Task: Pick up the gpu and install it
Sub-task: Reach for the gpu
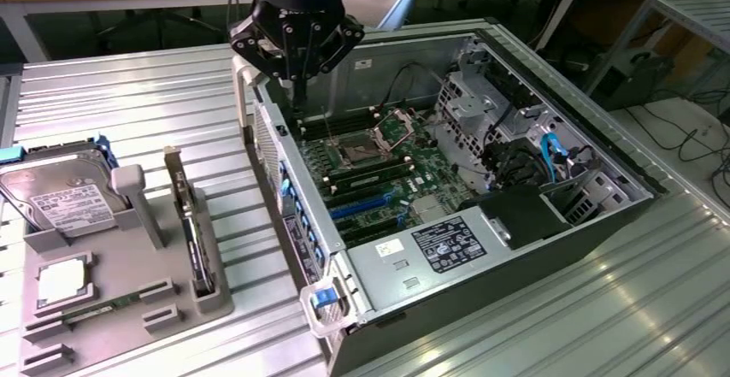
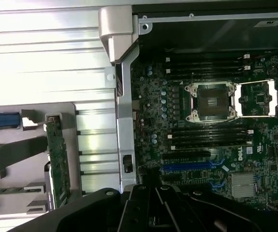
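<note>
One gpu (image 1: 187,216), one hard drive (image 1: 57,194), one computer case (image 1: 502,309)

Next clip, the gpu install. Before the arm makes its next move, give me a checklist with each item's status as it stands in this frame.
1. The gpu stands on edge in the gray holder, untouched: ok.
2. The gripper carries nothing: ok, it is shut and empty.
3. Jaws opened for a grasp: not ok.
4. Gripper above the gpu: not ok; it hangs at the case edge on the holder's side, apart from the card.
5. The blue expansion slot is free: ok, it looks empty.
</note>
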Robot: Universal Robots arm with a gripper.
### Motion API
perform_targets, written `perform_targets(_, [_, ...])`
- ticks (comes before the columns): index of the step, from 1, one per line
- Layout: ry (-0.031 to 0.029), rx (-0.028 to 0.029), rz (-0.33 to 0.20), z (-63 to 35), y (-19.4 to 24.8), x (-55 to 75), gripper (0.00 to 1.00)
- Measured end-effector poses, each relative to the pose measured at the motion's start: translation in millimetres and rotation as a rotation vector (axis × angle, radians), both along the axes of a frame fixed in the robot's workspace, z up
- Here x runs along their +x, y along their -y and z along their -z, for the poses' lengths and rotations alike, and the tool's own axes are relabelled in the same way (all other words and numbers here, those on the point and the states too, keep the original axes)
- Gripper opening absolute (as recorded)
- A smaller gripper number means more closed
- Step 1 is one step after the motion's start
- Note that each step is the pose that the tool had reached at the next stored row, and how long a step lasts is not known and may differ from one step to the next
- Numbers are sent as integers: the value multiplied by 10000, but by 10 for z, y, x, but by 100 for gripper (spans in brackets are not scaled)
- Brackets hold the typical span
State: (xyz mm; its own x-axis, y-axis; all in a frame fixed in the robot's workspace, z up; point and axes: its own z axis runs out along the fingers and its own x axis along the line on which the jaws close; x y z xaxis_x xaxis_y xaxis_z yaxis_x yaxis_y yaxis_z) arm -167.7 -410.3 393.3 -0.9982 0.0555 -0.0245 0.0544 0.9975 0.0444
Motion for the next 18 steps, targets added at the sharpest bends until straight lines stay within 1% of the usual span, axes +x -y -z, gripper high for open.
perform_targets(18, [0,-1,-165,1,76,-235,11])
